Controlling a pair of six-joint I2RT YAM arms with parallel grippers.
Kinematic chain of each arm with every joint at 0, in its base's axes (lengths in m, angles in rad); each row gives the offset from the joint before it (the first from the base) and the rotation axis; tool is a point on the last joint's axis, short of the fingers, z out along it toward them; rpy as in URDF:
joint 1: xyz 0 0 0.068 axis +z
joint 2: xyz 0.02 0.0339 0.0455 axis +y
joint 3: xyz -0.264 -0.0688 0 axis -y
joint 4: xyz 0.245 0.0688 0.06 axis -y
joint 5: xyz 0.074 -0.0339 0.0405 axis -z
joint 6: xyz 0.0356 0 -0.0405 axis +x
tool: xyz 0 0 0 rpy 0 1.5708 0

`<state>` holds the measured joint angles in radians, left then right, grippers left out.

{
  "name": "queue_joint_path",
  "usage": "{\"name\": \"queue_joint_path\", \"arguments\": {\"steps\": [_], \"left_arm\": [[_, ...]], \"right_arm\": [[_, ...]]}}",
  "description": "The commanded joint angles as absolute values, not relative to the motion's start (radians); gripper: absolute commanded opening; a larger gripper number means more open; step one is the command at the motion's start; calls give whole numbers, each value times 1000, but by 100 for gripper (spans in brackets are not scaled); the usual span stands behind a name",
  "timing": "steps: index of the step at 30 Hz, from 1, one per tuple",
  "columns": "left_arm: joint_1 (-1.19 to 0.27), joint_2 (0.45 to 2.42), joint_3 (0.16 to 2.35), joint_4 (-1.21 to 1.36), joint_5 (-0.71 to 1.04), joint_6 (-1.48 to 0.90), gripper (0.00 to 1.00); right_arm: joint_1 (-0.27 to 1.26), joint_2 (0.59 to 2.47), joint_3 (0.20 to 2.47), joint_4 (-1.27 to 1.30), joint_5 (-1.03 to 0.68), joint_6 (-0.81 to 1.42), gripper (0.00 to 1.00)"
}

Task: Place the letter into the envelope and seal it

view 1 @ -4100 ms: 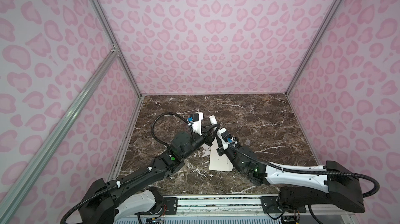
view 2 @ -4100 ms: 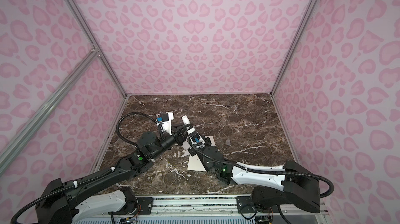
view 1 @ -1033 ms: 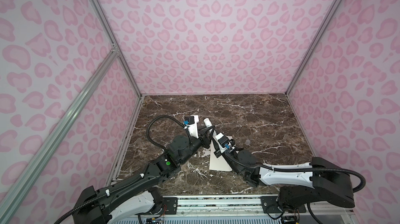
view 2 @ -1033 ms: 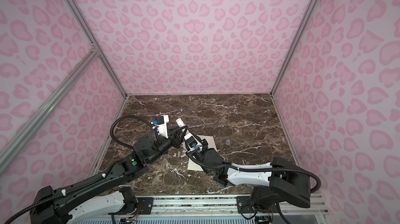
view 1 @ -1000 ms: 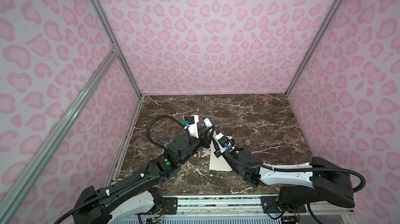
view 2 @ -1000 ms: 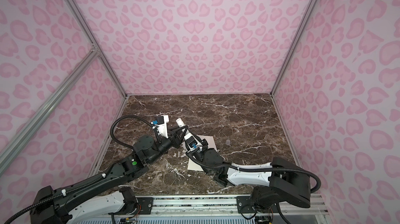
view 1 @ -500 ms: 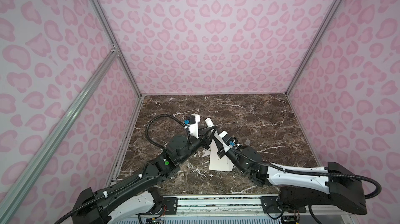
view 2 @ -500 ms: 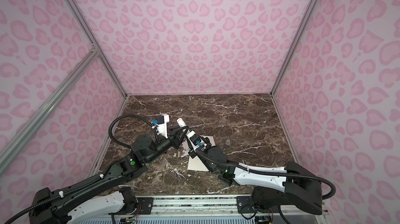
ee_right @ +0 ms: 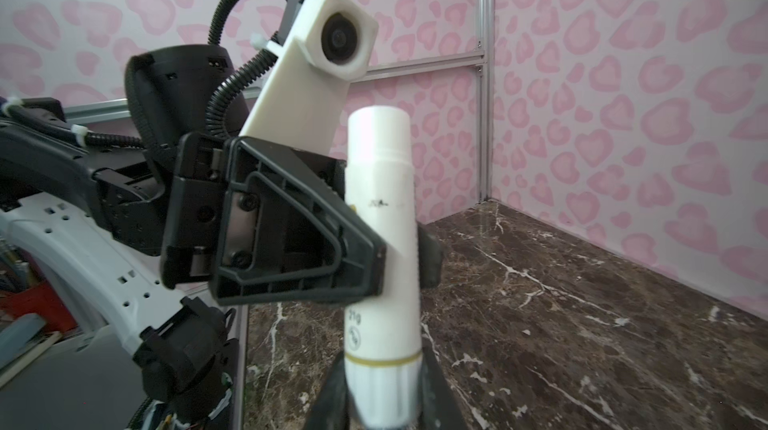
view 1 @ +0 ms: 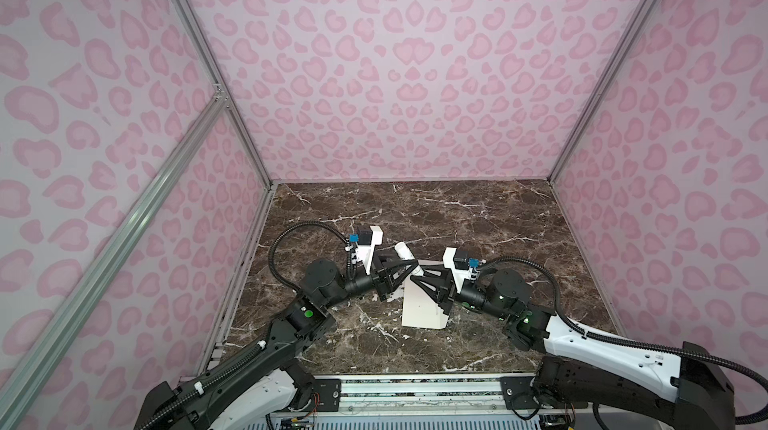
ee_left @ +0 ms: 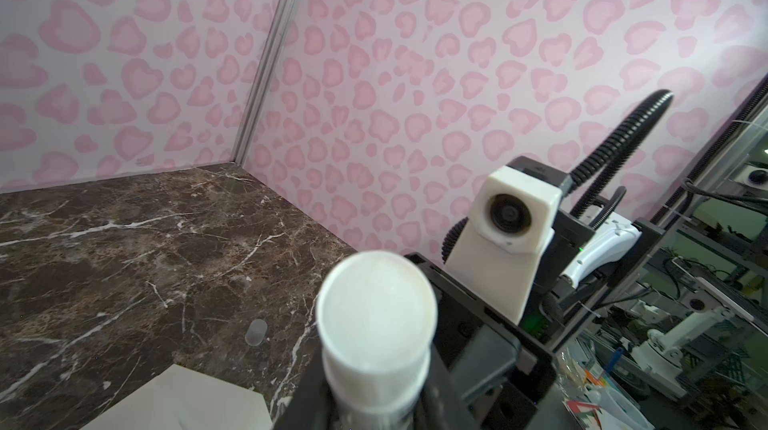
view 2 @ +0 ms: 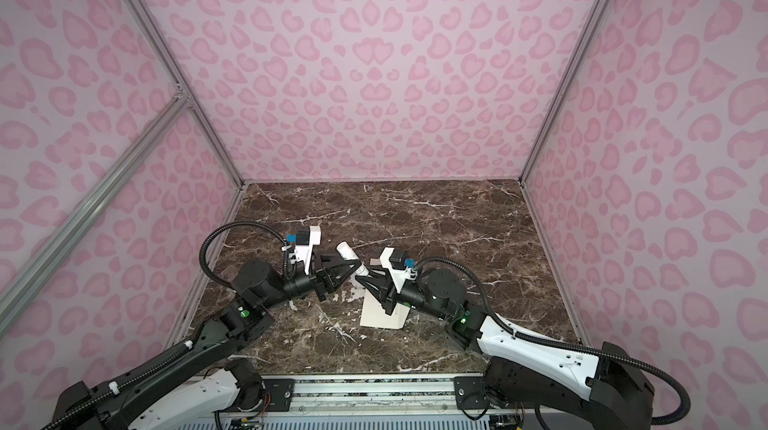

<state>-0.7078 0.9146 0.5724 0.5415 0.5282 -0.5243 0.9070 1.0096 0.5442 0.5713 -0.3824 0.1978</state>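
Pink walls (view 1: pixel 395 75) with a heart pattern stand around a brown marble table (view 1: pixel 478 216). Above its middle, the left gripper (ee_right: pixel 405 259) is clamped on the middle of a white glue stick (ee_right: pixel 380 199), with one finger on each side. The right gripper (ee_right: pixel 384 399) is closed on the stick's end with the gold ring. In both top views the two grippers meet tip to tip. Just below them the cream envelope (view 1: pixel 419 311) lies flat on the table, partly under the right gripper.
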Motion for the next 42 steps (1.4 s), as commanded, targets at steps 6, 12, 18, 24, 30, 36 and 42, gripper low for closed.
{"name": "queue_joint_path", "arguments": {"steps": [6,12,18,24,30,36,42], "left_arm": [[-699,948,570,602,644,-539,4],[-698,948,579,599,614,-545,4],[-696,941,617,503,415,-555,4],[-707,935,632,463,238,-566,4],[-763,983,669,435,112,-573,4],[-793,1041,682,472,84,-610,4],[-804,1066,696,479,92,-611,4]], "right_arm": [[829,1017,543,634,-583,374,20],[830,1012,563,489,-492,259,31],[879,987,530,386,-231,37,50],[1013,995,472,505,115,-113,55],[1127,1098,470,717,374,-277,57],[1150,1199,485,888,472,-355,59],[1149,1278,527,949,500,-386,60]]}}
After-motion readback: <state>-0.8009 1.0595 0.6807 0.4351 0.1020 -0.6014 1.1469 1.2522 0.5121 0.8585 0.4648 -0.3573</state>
